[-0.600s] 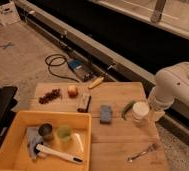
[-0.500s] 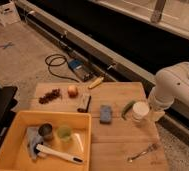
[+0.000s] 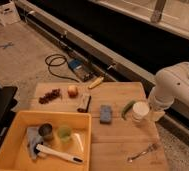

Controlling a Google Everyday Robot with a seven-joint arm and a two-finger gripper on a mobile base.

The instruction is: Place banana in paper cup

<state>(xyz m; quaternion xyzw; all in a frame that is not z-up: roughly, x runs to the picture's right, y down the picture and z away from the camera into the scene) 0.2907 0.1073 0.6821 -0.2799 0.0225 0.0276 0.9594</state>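
The gripper (image 3: 157, 113), jaws spread and empty, sits beside the paper cup (image 3: 140, 110) at the desk's (image 3: 119, 146) right edge; it should reach the banana (image 3: 96, 82) on the far edge and pinch across its slim middle.

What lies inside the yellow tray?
A dark can, a green cup, a white-handled tool and a grey cloth; what the cloth covers is hidden. The gripper is at the end of the white arm at right.
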